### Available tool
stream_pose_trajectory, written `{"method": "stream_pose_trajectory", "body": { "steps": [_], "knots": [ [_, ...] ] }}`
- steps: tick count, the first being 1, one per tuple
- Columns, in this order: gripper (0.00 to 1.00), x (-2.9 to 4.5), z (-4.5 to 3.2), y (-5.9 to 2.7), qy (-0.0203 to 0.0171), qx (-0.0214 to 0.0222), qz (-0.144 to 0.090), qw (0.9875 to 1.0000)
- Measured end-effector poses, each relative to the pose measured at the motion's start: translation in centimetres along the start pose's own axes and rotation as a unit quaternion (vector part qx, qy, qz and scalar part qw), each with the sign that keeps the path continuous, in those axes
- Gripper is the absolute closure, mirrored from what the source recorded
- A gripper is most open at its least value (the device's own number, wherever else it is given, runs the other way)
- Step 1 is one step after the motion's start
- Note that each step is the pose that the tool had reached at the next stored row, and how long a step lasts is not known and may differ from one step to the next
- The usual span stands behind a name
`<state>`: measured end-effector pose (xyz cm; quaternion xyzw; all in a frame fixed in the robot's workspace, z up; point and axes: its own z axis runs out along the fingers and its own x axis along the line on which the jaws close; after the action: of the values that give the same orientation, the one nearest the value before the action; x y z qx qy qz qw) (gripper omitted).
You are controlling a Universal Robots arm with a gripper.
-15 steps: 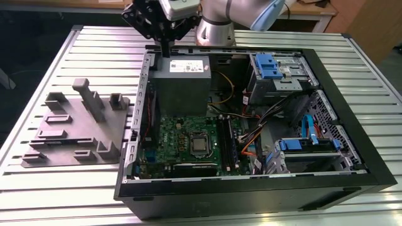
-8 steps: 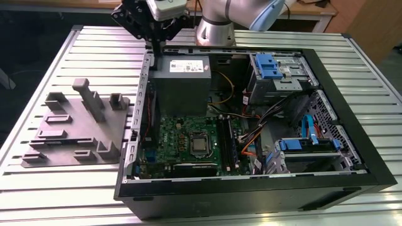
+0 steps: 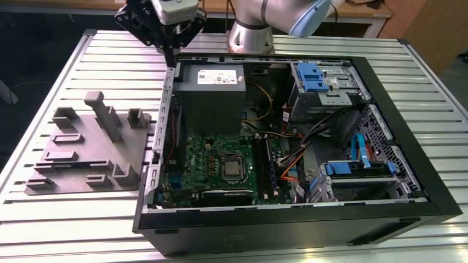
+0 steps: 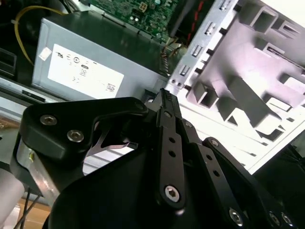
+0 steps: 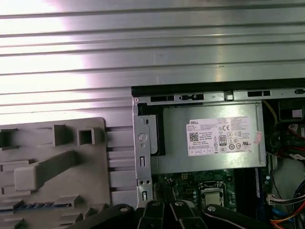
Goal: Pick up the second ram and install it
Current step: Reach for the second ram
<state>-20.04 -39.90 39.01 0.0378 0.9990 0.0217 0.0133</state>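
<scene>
Black gripper [image 3: 170,59]: clenched, empty, over black computer case [image 3: 292,227] rim. Dark blue flat second ram [image 5: 43,205], in grey plastic tray [image 5: 90,171]: I'd grasp it mid-length, square.

The tabletop [image 3: 66,71] is silvery metal, ribbed in long parallel stripes, and carries a plain grey tray [image 3: 87,164] and a black computer case [image 3: 292,227]. Inside the case I see a green motherboard [image 3: 208,161], a grey power supply [image 3: 208,104] with a white label [image 3: 210,78], bright blue drive clips [image 3: 310,76] and orange and yellow wires [image 3: 291,166]. The pincer [image 3: 170,63] is black, the arm [image 3: 252,22] silver with a pale blue cap [image 3: 307,19], and in the first wrist view the second ram [image 5: 40,206] shows as a dark blue strip.
</scene>
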Motion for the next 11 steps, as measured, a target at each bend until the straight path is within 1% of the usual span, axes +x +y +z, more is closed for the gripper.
{"method": "stream_pose_trajectory", "body": {
  "steps": [11],
  "knots": [
    [0.9, 2.82, 0.06, -0.22, 0.0, 0.0, 0.0, 1.0]
  ]
}}
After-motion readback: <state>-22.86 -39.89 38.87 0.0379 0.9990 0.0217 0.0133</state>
